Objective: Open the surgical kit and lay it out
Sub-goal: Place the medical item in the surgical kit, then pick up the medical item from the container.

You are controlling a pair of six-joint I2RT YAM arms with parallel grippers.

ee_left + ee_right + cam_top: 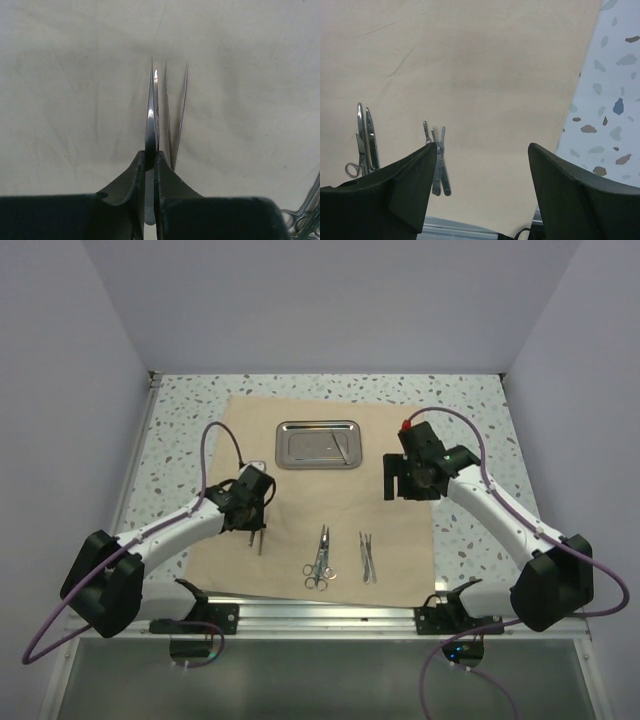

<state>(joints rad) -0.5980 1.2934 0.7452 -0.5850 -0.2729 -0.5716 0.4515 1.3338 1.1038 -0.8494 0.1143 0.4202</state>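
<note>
Left fingers (122,192) clamping tweezers (152,115), another pair on the cloth (250,100) beside them

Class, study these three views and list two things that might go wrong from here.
1. The left tool pinches the slim steel instrument with much of it sticking out; it may pivot or slip onto the cloth.
2. Laid down carelessly, it could knock the scissors askew.

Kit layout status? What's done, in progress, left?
Done: cloth wrap spread flat, tray at its far side, scissors and forceps laid along the near edge. In hand: left gripper shut on a slim steel instrument, low over the cloth. Right gripper open. Remaining: place that piece; a thin shape in the tray may be another, unclear.
</note>
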